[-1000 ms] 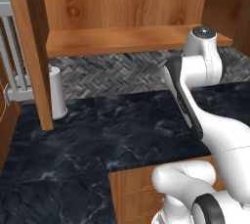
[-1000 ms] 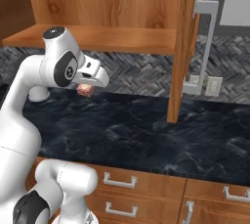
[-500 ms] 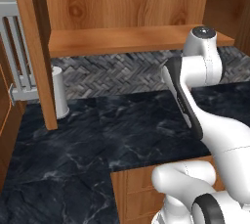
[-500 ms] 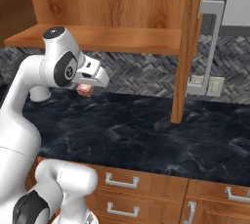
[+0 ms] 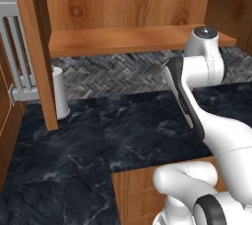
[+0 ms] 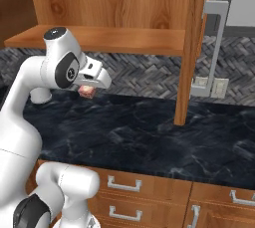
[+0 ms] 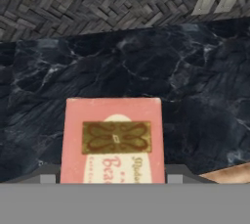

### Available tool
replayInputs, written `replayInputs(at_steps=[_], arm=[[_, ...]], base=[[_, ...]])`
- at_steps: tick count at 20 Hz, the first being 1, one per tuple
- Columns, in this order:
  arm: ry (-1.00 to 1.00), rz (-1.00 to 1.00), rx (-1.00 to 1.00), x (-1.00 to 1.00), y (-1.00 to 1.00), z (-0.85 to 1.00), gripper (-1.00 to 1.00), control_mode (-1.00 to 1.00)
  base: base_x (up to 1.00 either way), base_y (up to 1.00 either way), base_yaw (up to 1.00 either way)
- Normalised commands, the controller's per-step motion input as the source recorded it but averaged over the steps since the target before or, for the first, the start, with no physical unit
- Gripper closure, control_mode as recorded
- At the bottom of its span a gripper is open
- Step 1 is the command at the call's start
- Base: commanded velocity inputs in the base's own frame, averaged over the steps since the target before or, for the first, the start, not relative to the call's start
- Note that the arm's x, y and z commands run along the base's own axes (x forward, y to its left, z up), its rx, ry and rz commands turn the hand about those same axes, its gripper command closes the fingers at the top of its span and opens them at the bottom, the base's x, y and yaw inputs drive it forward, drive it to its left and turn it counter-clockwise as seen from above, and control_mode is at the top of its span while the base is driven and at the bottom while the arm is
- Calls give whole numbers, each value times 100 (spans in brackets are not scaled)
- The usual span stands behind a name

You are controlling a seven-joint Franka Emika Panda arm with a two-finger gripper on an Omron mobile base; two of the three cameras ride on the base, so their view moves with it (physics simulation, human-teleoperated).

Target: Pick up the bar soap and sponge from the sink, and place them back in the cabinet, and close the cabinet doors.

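My gripper (image 6: 89, 88) is shut on the bar soap (image 6: 87, 91), a pinkish block held in the air above the black counter (image 6: 149, 137), below the cabinet's wooden shelf (image 6: 119, 40). In the hand view the bar soap (image 7: 113, 137) lies between the gripper (image 7: 112, 176) tips, label up, over the dark marble. The brown cabinet (image 5: 128, 3) stands open, with one cabinet door (image 5: 34, 47) edge-on at the left and the other cabinet door (image 6: 194, 48) at the right, its grey handle (image 6: 215, 48) outward. The sponge and the sink are out of view.
A white cylinder (image 5: 59, 98) stands on the counter by the left door. A grey piece made of bars (image 5: 15, 57) is at far left. Wall outlets (image 6: 209, 86) sit on the herringbone backsplash (image 5: 118, 74). Wooden drawers (image 6: 144, 194) run below the counter edge.
The whole scene has drifted slightly to the right in both base views, so the camera has moved. The arm keeps its pose with the soap in the gripper.
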Motion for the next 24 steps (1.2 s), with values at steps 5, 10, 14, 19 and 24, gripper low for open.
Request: replayInputs(at_steps=[5, 10, 14, 19, 24], arm=[[0, 0, 0, 0, 0, 0, 100, 100], [-3, 0, 0, 1, 0, 24, 100, -100], [-15, 0, 0, 0, 0, 39, 100, -100], [-21, 1, 0, 0, 0, 43, 100, -100], [-21, 0, 0, 0, 0, 43, 100, -100]], base=[[0, 0, 0], [0, 0, 0], [0, 0, 0], [0, 0, 0], [0, 0, 0]])
